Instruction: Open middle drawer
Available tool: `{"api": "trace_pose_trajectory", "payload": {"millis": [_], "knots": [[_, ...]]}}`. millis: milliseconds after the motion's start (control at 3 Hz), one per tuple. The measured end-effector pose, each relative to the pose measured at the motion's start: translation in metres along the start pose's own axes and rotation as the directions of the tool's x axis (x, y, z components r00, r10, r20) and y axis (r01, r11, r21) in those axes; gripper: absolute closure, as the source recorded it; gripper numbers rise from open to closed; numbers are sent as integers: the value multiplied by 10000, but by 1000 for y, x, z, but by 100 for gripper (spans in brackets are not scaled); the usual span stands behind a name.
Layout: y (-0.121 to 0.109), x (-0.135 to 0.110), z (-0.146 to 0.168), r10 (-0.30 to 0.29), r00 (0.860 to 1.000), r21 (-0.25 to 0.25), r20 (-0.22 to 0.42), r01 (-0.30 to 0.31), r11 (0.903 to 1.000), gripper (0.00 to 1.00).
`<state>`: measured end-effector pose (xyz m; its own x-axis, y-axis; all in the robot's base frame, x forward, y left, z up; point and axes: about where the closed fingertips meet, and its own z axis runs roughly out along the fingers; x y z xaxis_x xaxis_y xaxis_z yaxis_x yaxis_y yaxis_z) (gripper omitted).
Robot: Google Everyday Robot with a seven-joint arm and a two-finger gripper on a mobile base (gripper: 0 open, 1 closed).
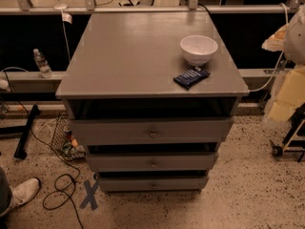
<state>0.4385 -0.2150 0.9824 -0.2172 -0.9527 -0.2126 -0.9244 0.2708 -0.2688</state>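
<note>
A grey cabinet (143, 56) stands in the middle of the camera view with three drawer fronts stacked below its top. The middle drawer (119, 163) is the medium-looking front, with a small round metal knob (153, 164) at its centre. The taller top drawer (109, 131) is above it and the smallest bottom drawer (124, 184) below. A dark gap shows above each front. My open right gripper is in view at the right edge, far from the knobs.
A white bowl (198, 49) and a dark blue packet (191, 77) lie on the cabinet top at the right. A water bottle (42, 63), cables (57, 185), a shoe (21, 192) and a tape cross (89, 194) are on the left. A wheeled stand (286, 140) is on the right.
</note>
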Motion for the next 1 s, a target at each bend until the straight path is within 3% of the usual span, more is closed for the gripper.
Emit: {"api": "trace_pose_trajectory", "payload": {"millis": [333,667,1000], "knots": [[0,0,0,0,10000,2,1,0,10000,0],[7,3,25,153,9999,-138,32,-153,9998,0],[26,4,79,185,9997,-525,189,-175,9985,0]]}}
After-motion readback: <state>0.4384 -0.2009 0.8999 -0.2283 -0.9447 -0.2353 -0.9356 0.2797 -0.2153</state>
